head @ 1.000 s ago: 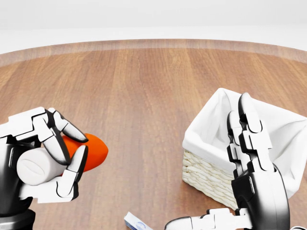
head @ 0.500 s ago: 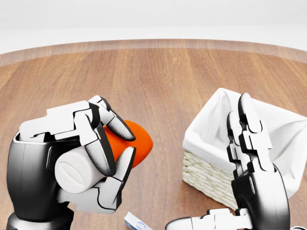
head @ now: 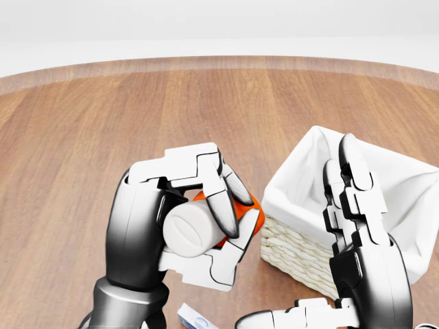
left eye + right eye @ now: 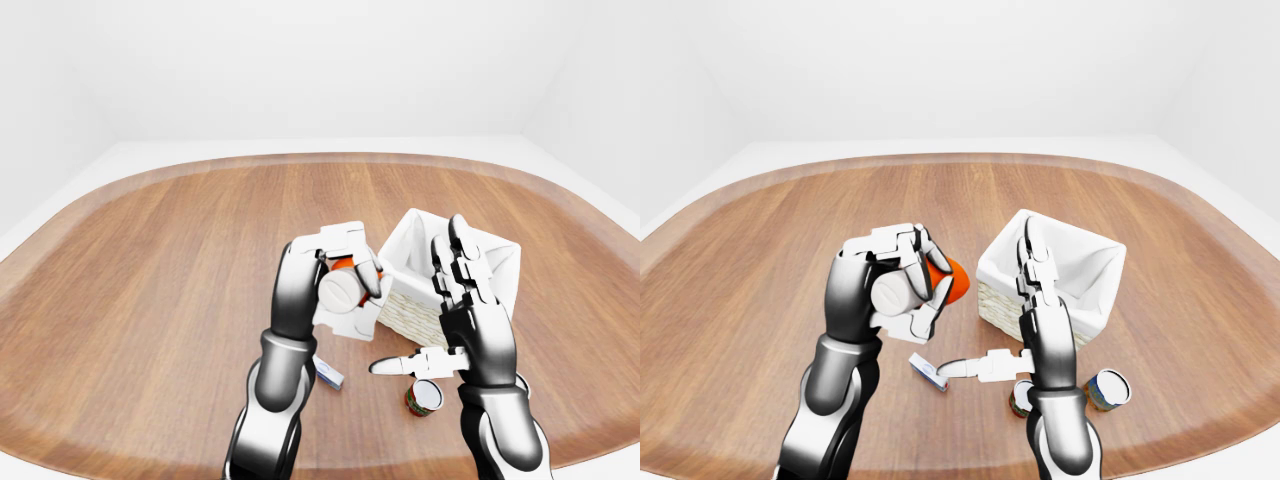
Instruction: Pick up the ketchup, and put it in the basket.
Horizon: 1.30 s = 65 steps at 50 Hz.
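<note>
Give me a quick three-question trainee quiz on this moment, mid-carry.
1. True or false: the left hand is shut on the ketchup.
2. In the head view, the basket lies to which side of the ketchup? A) left B) right C) above
3. Fill in: the right hand is ____, holding nothing.

Key: 1 true; 2 B; 3 open. The ketchup is not yet in the basket.
</note>
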Motion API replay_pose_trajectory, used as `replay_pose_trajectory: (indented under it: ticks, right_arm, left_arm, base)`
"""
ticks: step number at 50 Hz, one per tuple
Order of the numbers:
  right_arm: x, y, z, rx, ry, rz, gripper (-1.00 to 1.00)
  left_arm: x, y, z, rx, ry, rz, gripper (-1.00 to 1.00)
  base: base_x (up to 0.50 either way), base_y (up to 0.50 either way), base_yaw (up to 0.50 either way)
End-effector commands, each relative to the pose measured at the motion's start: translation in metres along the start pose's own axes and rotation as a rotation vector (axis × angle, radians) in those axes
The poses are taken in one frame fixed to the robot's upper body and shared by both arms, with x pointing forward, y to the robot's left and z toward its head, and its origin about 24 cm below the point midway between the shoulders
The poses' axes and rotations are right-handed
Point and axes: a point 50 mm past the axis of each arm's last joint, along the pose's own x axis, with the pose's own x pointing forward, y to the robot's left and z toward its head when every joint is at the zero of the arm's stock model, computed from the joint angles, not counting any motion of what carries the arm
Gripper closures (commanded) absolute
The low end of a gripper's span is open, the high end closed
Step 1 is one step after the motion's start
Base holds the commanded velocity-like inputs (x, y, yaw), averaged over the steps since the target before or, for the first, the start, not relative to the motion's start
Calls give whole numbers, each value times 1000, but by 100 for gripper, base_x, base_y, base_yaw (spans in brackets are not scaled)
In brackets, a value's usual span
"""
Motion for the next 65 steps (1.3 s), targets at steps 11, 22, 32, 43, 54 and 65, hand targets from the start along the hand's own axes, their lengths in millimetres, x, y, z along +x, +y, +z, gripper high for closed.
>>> replay_pose_trajectory:
  ticks: [11,22,32,43,54,65]
  right_arm:
    - [-1,-1,3,1,-9,-3,-100]
    - [0,-3,3,0,-11,-19,-100]
    - [0,-8,4,-13,-20,-52,-100]
    - [1,-11,1,-25,-8,-61,-100]
    - [-2,-10,-4,-37,22,-44,100]
    - [-2,-9,-6,-42,32,-45,100]
  left_arm:
    - [3,-33,-5,-73,30,-42,92]
    - [-9,-62,0,-91,38,-99,92]
    - [-12,-70,17,-120,-25,-113,92]
    - [-16,-84,42,-147,-126,-145,92]
    - [-19,-87,49,-151,-151,-158,91]
    - [-18,-87,49,-147,-152,-152,-100]
  base:
    - [0,0,0]
    - [0,0,0]
    - [0,0,0]
    - [0,0,0]
    - [0,0,0]
    - [0,0,0]
